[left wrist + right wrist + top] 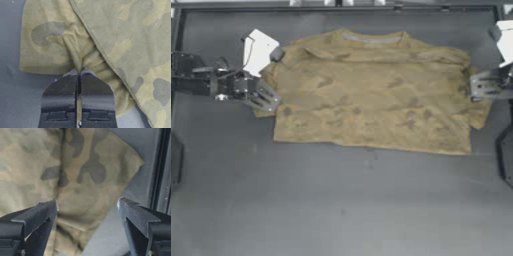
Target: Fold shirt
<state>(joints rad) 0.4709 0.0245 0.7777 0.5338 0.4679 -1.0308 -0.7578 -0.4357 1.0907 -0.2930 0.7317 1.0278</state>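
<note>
Currently the shirt (371, 95) lies flat on the dark surface (338, 200), neckband toward the far edge, its long axis running side to side. The left gripper (264, 97) pinches the left sleeve with jaws closed; the right gripper (479, 86) straddles the right sleeve, jaws wide.
</note>
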